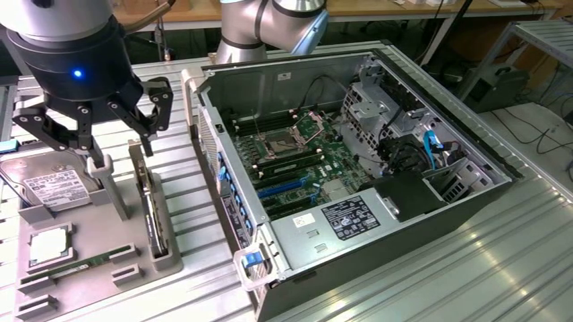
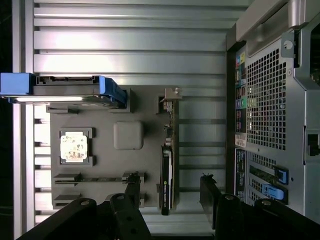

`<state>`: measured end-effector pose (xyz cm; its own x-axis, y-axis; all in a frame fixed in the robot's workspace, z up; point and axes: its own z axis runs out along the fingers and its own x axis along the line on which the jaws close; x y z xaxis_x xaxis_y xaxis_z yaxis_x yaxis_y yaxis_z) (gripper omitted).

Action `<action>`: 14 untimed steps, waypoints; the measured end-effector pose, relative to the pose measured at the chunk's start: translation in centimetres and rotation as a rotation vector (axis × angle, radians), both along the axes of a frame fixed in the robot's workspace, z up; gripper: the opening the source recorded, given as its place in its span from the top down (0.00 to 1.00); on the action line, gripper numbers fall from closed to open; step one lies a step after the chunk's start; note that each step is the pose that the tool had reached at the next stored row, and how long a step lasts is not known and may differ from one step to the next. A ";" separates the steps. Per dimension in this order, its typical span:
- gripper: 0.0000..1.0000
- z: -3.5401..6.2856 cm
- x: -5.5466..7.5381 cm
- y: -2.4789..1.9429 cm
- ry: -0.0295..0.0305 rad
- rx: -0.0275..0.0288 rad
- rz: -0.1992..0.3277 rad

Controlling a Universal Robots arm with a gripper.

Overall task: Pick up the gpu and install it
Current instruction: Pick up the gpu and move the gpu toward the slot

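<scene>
Over on the exterior view's left: black gripper (image 1: 117, 149) hanging above the grey tray (image 1: 170, 263), fingers spread wide, nothing held. Just below it, gpu (image 1: 154, 215) standing on edge in its slot in the tray, beside an upright grey post (image 1: 106, 184). Hard drive (image 1: 54, 184) lying flat further left, square chip (image 1: 49, 245) and memory stick (image 1: 76, 266) nearer the front. To the right, open computer case (image 1: 358, 168) on its side on the slatted metal table (image 1: 484, 268), motherboard (image 1: 300, 157) exposed.
</scene>
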<state>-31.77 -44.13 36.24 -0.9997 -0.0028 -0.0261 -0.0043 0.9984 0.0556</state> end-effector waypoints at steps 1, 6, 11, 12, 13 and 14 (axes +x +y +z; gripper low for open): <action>0.40 -0.02 0.0 0.00 -0.0001 0.0000 0.000; 0.40 -0.09 0.0 -0.01 0.0000 0.0000 0.000; 0.40 -0.17 0.0 -0.03 0.0000 0.0000 0.000; 0.40 -0.21 0.0 -0.03 -0.0001 0.0000 0.000; 0.40 -0.36 0.1 -0.06 0.0000 0.0000 0.000; 0.40 -0.48 0.1 -0.07 0.0000 0.0000 0.001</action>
<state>-31.68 -44.20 35.77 -0.9997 -0.0035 -0.0261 -0.0050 0.9984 0.0556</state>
